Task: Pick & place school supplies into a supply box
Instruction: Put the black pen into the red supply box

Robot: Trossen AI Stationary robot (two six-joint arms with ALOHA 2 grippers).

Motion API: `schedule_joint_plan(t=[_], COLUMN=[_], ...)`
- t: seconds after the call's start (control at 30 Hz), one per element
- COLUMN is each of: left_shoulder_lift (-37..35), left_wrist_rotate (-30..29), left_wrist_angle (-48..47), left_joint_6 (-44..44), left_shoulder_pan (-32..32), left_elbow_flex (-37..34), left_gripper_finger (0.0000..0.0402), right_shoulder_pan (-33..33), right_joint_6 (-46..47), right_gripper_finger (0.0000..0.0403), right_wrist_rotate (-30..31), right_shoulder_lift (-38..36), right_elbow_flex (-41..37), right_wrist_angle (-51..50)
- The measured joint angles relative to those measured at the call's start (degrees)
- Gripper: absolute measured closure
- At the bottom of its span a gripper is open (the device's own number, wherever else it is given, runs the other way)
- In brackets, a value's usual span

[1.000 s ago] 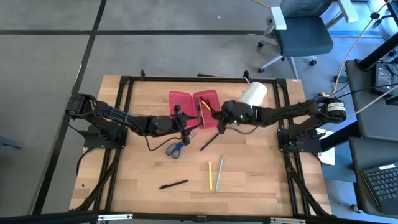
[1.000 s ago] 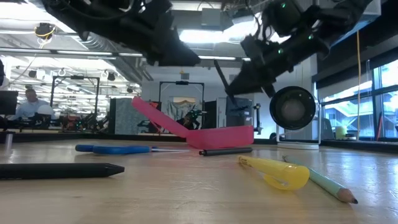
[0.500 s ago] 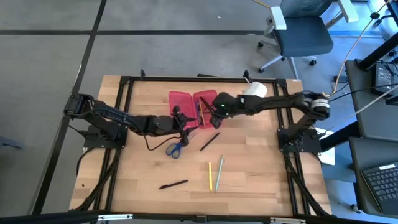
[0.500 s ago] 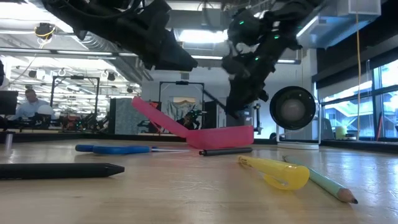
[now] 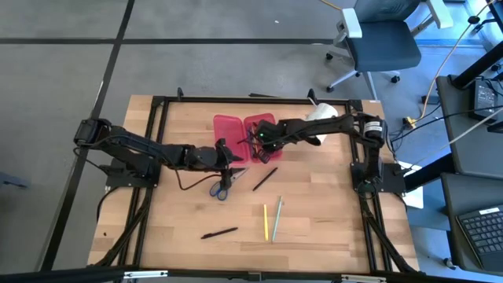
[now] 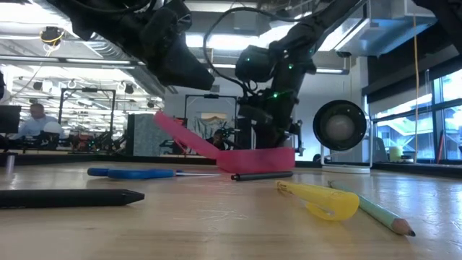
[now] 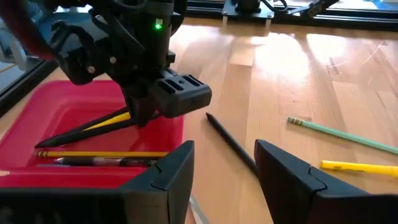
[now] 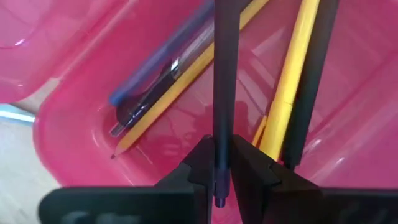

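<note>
The supply box (image 5: 236,126) lies open on the wood, a red-pink case with two halves. Its right half (image 8: 93,118) holds a yellow pencil (image 8: 180,81), a dark blue pen (image 8: 149,81) and a yellow pen (image 8: 289,81). My right gripper (image 5: 262,141) reaches down into that half, shut on a thin black pen (image 8: 225,74). My left gripper (image 7: 224,171) waits open just in front of the box, holding nothing. On the table lie blue scissors (image 5: 220,187), a black pen (image 5: 265,178), a yellow pen (image 5: 266,222), a green pencil (image 5: 277,218) and a black marker (image 5: 218,233). My right gripper pinches the black pen near one end (image 8: 217,168) between its two fingers. The fingers slant steeply down from the table's right, and the pen runs on beyond their tips. It slants down into the box half (image 7: 81,132); whether its lower end touches the floor I cannot tell.
A big white roll (image 5: 321,118) stands at the far right behind my right arm. The box lid (image 6: 184,133) slants up at the left. Bare wood lies along the near edge and at the right.
My right gripper has gone down to the box, tipping from a shallow slant to steeply downward. The black pen went with it, from above the box down into the right half. The grip stays shut.
</note>
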Motion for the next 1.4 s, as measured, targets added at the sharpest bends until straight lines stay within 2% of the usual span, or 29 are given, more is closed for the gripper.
schedule_joint_plan(t=[0.33, 0.73, 1.03, 1.27, 1.33, 1.4], left_shoulder_lift=[0.0, 0.0, 0.0, 0.02, 0.02, 0.02], left_wrist_rotate=[-0.12, -0.13, -0.14, -0.16, -0.19, -0.17], left_wrist_angle=[-0.38, -0.38, -0.55, -1.62, -1.65, -1.75], left_joint_6=[0.13, 0.13, 0.13, 0.13, 0.13, 0.13], left_shoulder_pan=[-0.11, -0.09, -0.1, -0.11, -0.11, -0.11], left_elbow_flex=[-0.02, -0.02, -0.02, -0.02, -0.02, -0.02], left_gripper_finger=[0.0244, 0.0245, 0.024, 0.0243, 0.0241, 0.024], right_shoulder_pan=[0.02, 0.02, 0.04, 0.42, 1.07, 2.22], right_joint_6=[-1.04, 0.46, 0.08, -4.95, -10.39, -17.04], right_gripper_finger=[0.0355, 0.0313, 0.0311, 0.0311, 0.0311, 0.0311], right_wrist_rotate=[0.42, 0.65, 9.94, 10.15, 9.7, 6.68], right_shoulder_lift=[0.19, 0.19, -2.17, -10.28, -12.79, -15.07], right_elbow_flex=[0.01, -0.03, -0.1, -0.1, -0.1, -0.08], right_wrist_angle=[-0.98, -0.87, -0.2, -0.08, -0.39, -1.66])
